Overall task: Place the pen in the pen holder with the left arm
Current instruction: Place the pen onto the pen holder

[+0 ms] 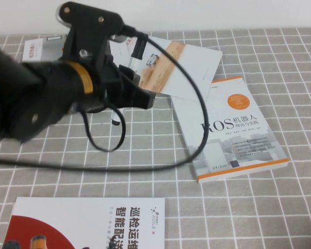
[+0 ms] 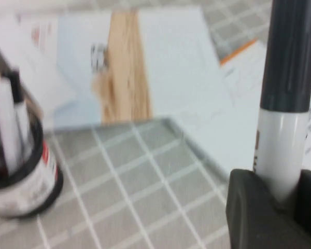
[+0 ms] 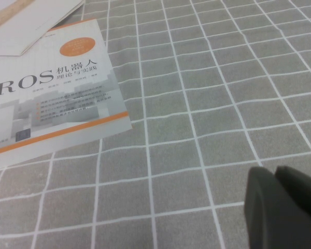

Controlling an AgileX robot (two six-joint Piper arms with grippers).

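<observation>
The left gripper [image 2: 280, 202] is clamped on the pen [image 2: 285, 98], one short marker held upright with its dark cap uppermost and its white barrel seated between the black fingers [image 2: 249, 207]. In the high view the left arm [image 1: 52, 88] reaches over the far left of the table, its yellow ring [image 1: 82, 77] showing and one loose black cable [image 1: 197, 104] looping across the cloth. The pen holder [image 2: 20, 171], one round cup with a white label, stands on the grey checked tablecloth [image 1: 145, 140] well apart from the held pen; at least two white pens stand inside it.

Four printed items lie about: one ROS book [image 1: 233, 129] at right, one pale booklet [image 1: 181, 67] far centre, another booklet far left, one red-and-white brochure [image 1: 88, 223] near left.

The right gripper [image 3: 282, 207] hangs low over bare cloth to the right of the ROS book; whether it is open I cannot tell.
</observation>
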